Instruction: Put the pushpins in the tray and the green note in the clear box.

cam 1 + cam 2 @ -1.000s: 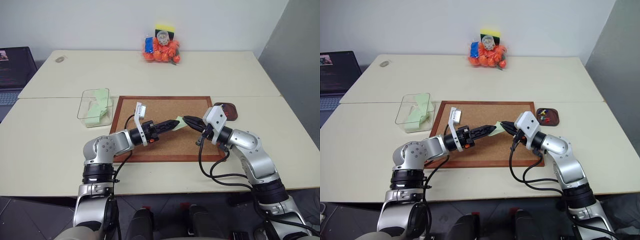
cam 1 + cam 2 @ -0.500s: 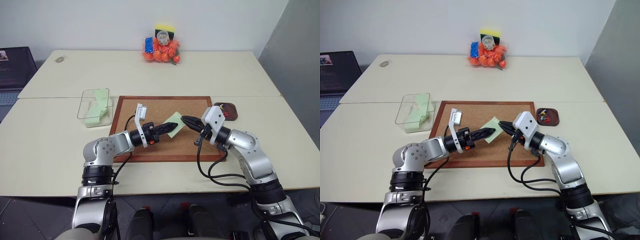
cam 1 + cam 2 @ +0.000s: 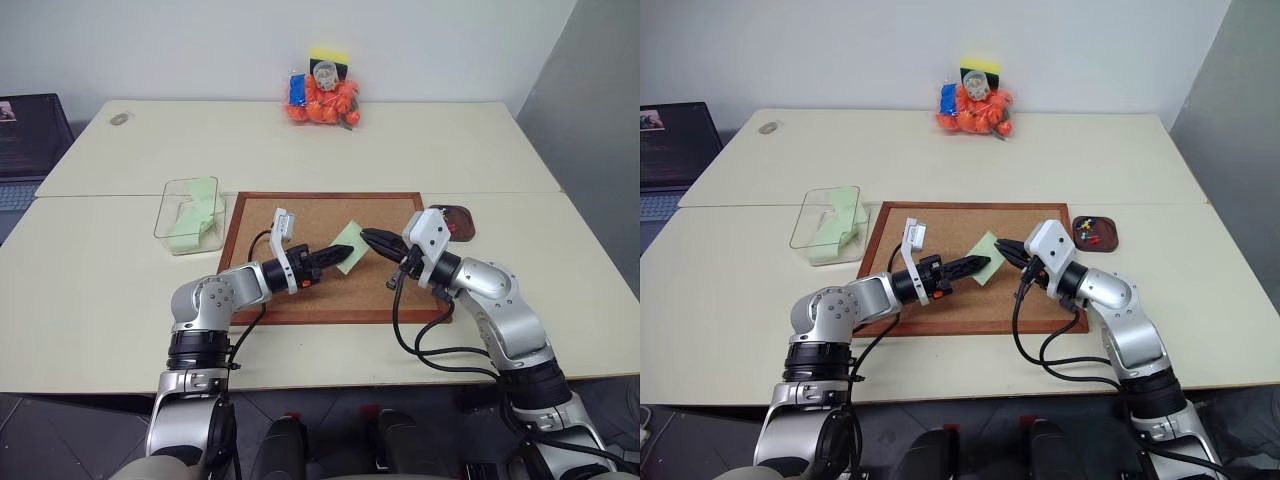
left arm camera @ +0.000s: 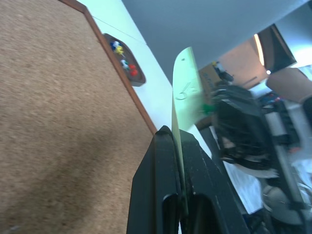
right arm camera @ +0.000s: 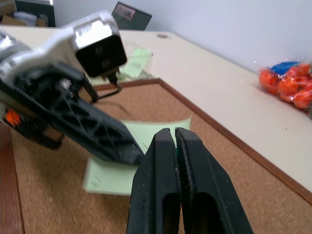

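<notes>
The green note (image 3: 346, 243) is pinched at one edge by the left gripper (image 3: 346, 254), whose fingers are squeezed tight on it. The note is held up over the corkboard (image 3: 300, 290). The right gripper (image 3: 368, 238) sits just beside the note, fingers pressed together; a tiny green thing shows between them. The tray (image 3: 1095, 233) with pushpins (image 3: 1087, 230) lies past the corkboard's right edge. The clear box (image 3: 190, 215) is off to the left.

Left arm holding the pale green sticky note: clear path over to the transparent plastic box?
Probably yes. The left gripper is shut on the note above the corkboard; nothing stands between it and the open-top box.
</notes>
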Action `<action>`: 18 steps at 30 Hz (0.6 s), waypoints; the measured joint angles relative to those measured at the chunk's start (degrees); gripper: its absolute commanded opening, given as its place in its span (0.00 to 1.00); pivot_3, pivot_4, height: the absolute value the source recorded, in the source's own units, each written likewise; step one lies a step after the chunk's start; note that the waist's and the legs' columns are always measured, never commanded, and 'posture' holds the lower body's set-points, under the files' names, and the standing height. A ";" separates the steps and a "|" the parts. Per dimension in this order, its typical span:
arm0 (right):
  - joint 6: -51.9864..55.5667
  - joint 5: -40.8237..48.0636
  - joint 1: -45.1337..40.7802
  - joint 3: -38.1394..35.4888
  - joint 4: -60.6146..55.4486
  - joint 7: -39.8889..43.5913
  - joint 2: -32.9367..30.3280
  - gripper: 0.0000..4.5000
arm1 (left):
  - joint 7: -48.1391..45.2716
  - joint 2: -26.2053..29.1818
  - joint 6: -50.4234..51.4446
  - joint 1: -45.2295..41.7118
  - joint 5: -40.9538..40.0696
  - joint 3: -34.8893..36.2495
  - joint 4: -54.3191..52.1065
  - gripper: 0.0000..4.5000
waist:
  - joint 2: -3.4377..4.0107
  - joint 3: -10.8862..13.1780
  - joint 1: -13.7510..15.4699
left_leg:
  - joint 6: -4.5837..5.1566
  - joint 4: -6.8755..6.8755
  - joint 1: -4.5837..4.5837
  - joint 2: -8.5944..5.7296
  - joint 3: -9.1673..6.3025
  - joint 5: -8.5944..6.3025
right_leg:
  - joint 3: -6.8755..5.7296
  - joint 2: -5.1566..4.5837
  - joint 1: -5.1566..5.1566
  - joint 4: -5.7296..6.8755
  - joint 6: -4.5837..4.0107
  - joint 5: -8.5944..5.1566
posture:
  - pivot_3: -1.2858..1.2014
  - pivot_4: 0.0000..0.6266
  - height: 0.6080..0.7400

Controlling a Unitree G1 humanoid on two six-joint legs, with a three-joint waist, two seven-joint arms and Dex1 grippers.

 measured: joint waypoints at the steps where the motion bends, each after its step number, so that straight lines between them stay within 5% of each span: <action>1: 0.64 0.30 0.16 -0.35 -1.26 -0.23 0.06 0.00 | 0.90 -0.10 -0.89 -0.05 0.46 0.04 0.62 0.01 | 0.00 0.00 0.01 | 0.00 0.00 0.00 0.00 0.01 0.00 | 0.01 0.00 0.00 0.00 0.00 0.00 | 0.52 0.24 1.00; 18: 6.05 4.42 1.71 -2.29 -5.60 -2.73 -0.65 0.00 | 2.82 -0.96 -3.09 -1.37 0.94 0.95 3.67 0.01 | 0.00 0.00 -0.06 | 0.00 0.00 0.00 0.00 0.02 0.00 | 0.01 0.00 0.00 0.00 0.00 0.00 | 0.52 0.24 1.00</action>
